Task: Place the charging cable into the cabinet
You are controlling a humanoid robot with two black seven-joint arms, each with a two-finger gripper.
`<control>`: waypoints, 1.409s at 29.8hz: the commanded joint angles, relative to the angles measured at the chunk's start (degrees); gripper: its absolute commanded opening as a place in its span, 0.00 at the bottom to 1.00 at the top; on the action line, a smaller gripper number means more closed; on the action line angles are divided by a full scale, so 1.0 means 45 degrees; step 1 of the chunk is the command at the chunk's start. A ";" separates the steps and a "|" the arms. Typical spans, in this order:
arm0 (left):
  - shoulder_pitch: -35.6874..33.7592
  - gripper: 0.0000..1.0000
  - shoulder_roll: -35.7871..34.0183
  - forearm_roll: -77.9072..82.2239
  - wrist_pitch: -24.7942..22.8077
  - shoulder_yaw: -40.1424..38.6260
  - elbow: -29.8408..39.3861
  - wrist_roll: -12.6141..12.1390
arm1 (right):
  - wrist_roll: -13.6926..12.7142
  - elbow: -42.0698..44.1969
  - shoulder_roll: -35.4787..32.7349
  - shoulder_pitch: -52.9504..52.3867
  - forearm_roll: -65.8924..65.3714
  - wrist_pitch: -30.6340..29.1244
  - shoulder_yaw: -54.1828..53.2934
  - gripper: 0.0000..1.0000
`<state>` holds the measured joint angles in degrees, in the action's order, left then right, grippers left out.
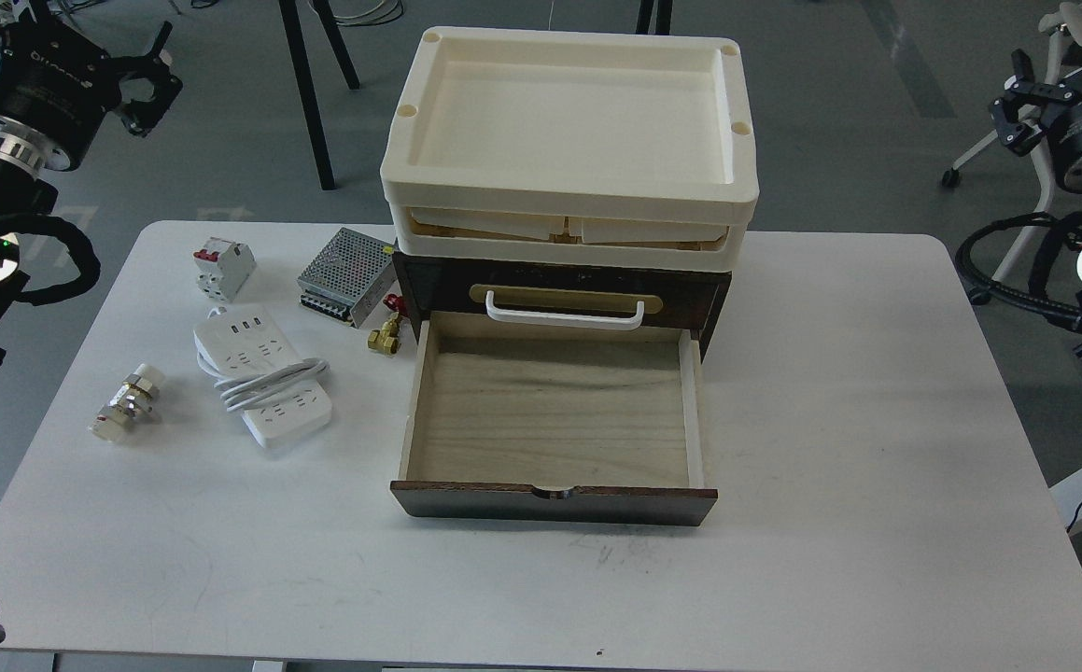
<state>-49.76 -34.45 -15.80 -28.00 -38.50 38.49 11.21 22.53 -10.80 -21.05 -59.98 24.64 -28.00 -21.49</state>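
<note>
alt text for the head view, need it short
An open, empty drawer juts from a dark cabinet on a white table; the charging cable lies left of it. Both pincers, left and right, hang raised off the table.

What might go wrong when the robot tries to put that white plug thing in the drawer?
The cord wrapped around the charging cable looks loose, so it might slip off or snag on the drawer wall. The brass valve and power supply box sit close by, so the left gripper could bump them.
</note>
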 commanded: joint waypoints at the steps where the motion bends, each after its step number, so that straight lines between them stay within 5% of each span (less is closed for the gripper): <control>1: 0.0022 1.00 0.0078 0.0034 0.0000 0.0060 -0.0077 -0.0029 | -0.0007 -0.0295 -0.0029 -0.0089 -0.0027 0.0000 0.0147 1.00; 6: -0.0134 1.00 0.0058 0.0036 0.0000 -0.0251 -0.0348 0.0126 | -0.0007 -0.0275 -0.0029 -0.0050 -0.0027 0.0000 0.0108 1.00; 12: 0.0218 1.00 0.0408 -0.1702 0.0000 -0.1756 -0.3511 0.0244 | -0.0007 -0.0275 -0.0029 -0.0050 -0.0027 0.0000 0.0069 1.00; 18: 0.0198 1.00 0.1250 -0.1373 0.0000 -0.1953 -0.3282 0.0458 | -0.0007 -0.0256 -0.0282 -0.0089 -0.0027 0.0000 0.0050 1.00; 24: 0.0821 1.00 -0.0833 0.0536 0.0000 -0.1854 0.1438 0.0615 | -0.0007 -0.0178 -0.0770 0.0203 -0.0027 0.0000 -0.0009 1.00; 30: 0.0960 0.99 -0.3650 0.7246 0.0000 -0.2283 0.4938 0.0829 | 0.0013 -0.0236 -0.1590 0.1180 0.0032 0.0000 -0.0106 1.00; 38: 0.2208 0.98 -0.4726 2.1035 0.0000 -0.2813 1.0484 0.2937 | 0.0013 -0.0295 -0.2255 0.1728 0.0071 0.0000 -0.0712 1.00; 42: 0.2542 0.97 -0.4785 2.6993 0.0000 -0.1236 1.1505 0.3732 | 0.0013 -0.0314 -0.2314 0.1708 0.0071 0.0000 -0.0692 1.00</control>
<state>-39.29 -55.69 72.45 -28.03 -49.54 87.51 25.80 22.59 -12.13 -31.30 -52.24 24.97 -28.00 -24.62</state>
